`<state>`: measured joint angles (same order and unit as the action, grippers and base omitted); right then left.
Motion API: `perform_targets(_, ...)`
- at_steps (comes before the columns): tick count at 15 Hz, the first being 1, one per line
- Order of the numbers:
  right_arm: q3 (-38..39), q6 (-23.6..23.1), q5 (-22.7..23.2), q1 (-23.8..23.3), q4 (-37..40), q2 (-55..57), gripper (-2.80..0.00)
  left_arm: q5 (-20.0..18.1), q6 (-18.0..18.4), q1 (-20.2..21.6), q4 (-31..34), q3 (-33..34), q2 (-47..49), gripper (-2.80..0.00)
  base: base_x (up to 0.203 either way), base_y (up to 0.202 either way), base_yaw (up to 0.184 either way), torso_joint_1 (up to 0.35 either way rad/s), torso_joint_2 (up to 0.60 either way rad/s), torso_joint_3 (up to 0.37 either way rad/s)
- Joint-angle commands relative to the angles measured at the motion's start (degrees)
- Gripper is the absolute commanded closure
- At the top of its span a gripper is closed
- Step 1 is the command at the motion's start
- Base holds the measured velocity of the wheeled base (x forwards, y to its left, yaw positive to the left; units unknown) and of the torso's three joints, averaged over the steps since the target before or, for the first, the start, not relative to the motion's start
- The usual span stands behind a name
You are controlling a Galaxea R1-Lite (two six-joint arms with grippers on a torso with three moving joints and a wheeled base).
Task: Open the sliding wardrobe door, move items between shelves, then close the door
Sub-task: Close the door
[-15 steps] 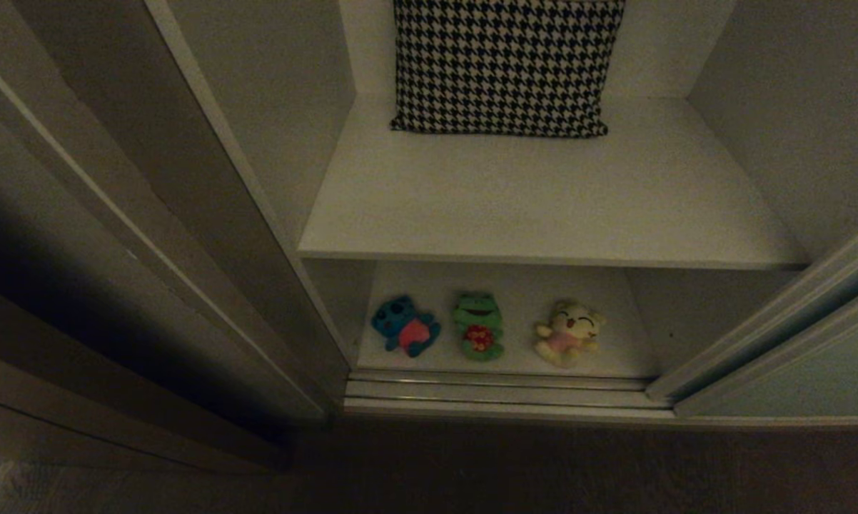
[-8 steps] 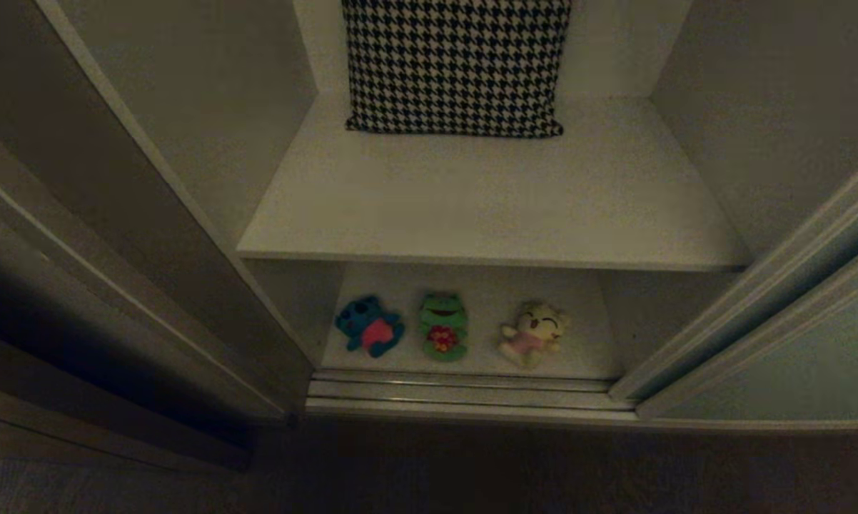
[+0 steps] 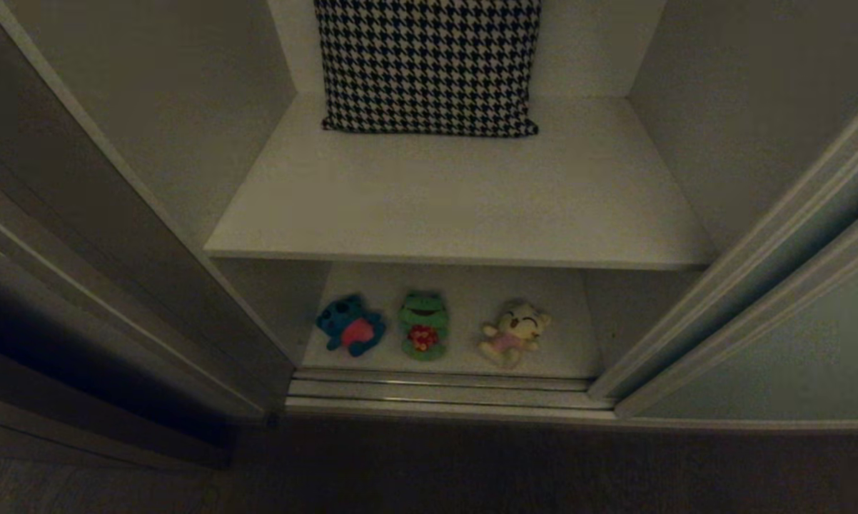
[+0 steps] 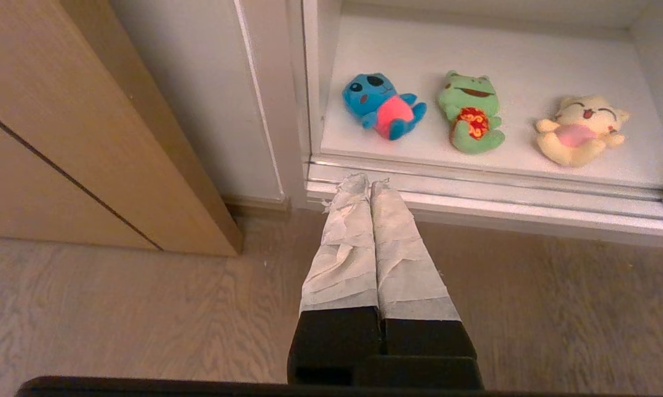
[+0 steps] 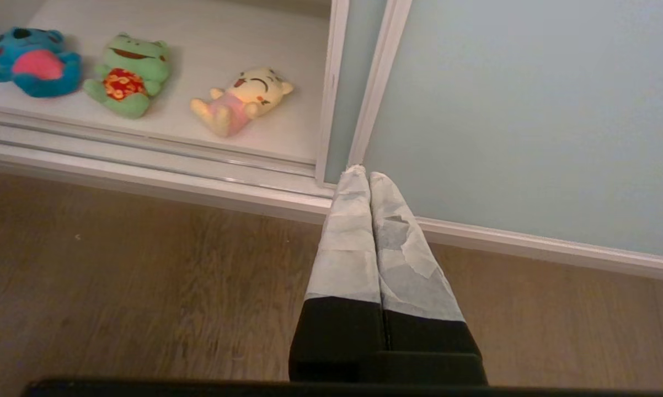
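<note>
**Door's open, toys all parked on the bottom shelf, time to grab one**

Looks like the moving-stuff-between-shelves part, nothing lifted yet. Best bet, judging by the layout: pick whichever toy sits nearest an arm, come in low under the front edge of the upper shelf [image 3: 457, 214], open wide before touching, pinch the belly and not a floppy limb, then back out before lifting so nothing clips that edge. Soft plush, so probably squashes and forgives a sloppy grip, but could slip if caught by an ear.

Left gripper [image 4: 370, 184] pressed fully together, holding nothing, hanging over the floor just short of the silver floor rails [image 4: 475, 193]. Right gripper [image 5: 363, 175] same deal, clamped together and empty, tips in front of the sliding wardrobe door [image 5: 530, 110].

Door: pale grey-green matte panel with thin cream frame, pushed off to the right side of the head frame. Lower centre of that frame: blue toy [image 3: 350, 333] with pink belly, green frog [image 3: 423, 334] grinning with a red patch, yellow toy [image 3: 515, 333] with pink tummy, in a row, each apart from the next, on the lower shelf [image 3: 457, 285]. Houndstooth cloth [image 3: 427, 64] propped at the back of the upper shelf, top centre
</note>
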<state>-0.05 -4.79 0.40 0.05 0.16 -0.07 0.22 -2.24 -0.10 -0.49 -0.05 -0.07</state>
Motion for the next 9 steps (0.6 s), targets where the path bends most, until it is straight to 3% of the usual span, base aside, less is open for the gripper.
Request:
perform_targets(1,-0.04,-0.04,0.04,0.04,0.02,-0.01,0.0,0.04,-0.05,0.01,0.05,-0.04,0.07,0.0,0.0,0.0,0.0,0.0,0.0,0.0)
perform_targets(7,0.0,-0.04,0.04,0.04,0.02,-0.01,0.0,0.04,-0.05,0.01,-0.04,-0.04,0.07,0.0,0.0,0.0,0.0,0.0,0.0,0.0)
perform_targets(9,0.05,-0.04,0.04,0.04,0.02,-0.01,0.0,0.04,-0.05,0.01,0.05,0.05,0.07,0.0,-0.143,0.0,0.001,0.005,0.0,0.005)
